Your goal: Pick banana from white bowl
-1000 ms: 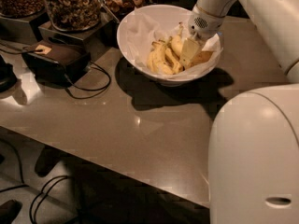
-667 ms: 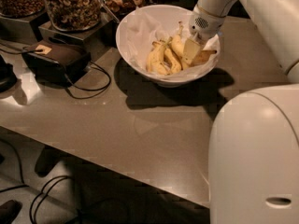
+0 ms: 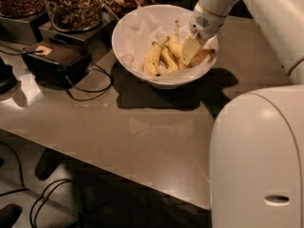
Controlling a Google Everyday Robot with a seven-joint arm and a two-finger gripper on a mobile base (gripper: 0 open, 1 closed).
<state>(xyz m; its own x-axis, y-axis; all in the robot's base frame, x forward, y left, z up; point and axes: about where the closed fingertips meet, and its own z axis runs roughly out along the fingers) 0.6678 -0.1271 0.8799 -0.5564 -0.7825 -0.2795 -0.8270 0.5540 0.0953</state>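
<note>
The white bowl (image 3: 164,83), lined with crinkled white paper, stands at the back middle of the table. In it lies the long yellow banana (image 3: 175,44), stem pointing up and back, its brownish end (image 3: 204,56) against the right rim. A bunch of smaller bananas (image 3: 156,61) lies to its left. My gripper (image 3: 189,53) reaches down from the upper right into the bowl's right side, right at the long banana and partly covering its middle.
Glass jars of nuts (image 3: 73,6) stand behind the bowl on the left. A dark box (image 3: 57,61) with a cable (image 3: 95,87) sits left of the bowl. My white body (image 3: 256,160) fills the lower right. The table's front edge runs diagonally.
</note>
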